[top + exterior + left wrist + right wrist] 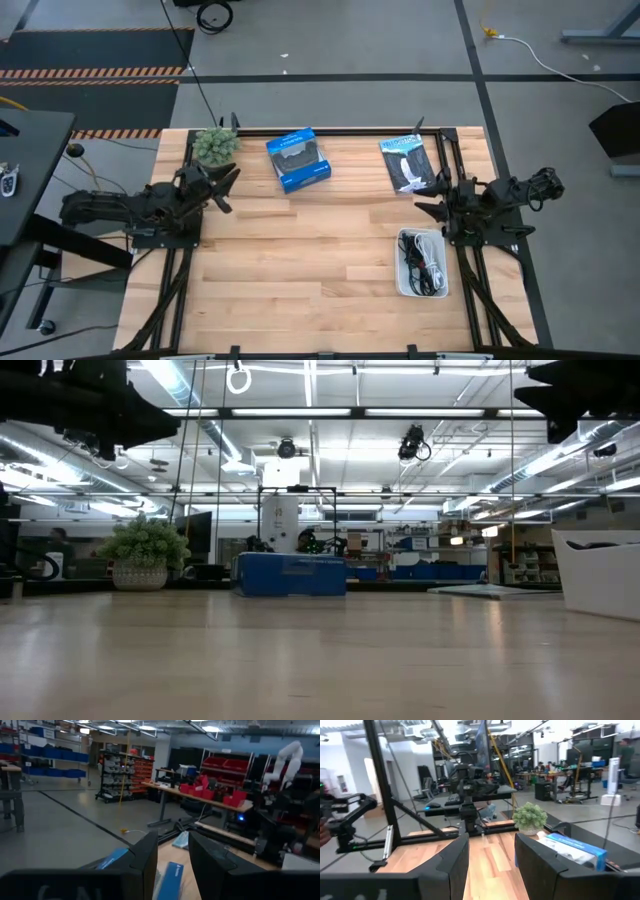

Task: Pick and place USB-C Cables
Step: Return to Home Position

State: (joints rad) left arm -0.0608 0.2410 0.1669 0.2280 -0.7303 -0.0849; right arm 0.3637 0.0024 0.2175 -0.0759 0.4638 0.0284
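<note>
A: Where are the cables (425, 263)?
B: Heaped in the bin (421, 294) on the table (300, 260). My left claw (224, 185) and right claw (432, 208) gape, empty. Light, limp: I'd pinch a bundle's tied middle.

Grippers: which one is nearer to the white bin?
The right gripper: the bin lies just beside it; the left gripper is across the table.
</note>
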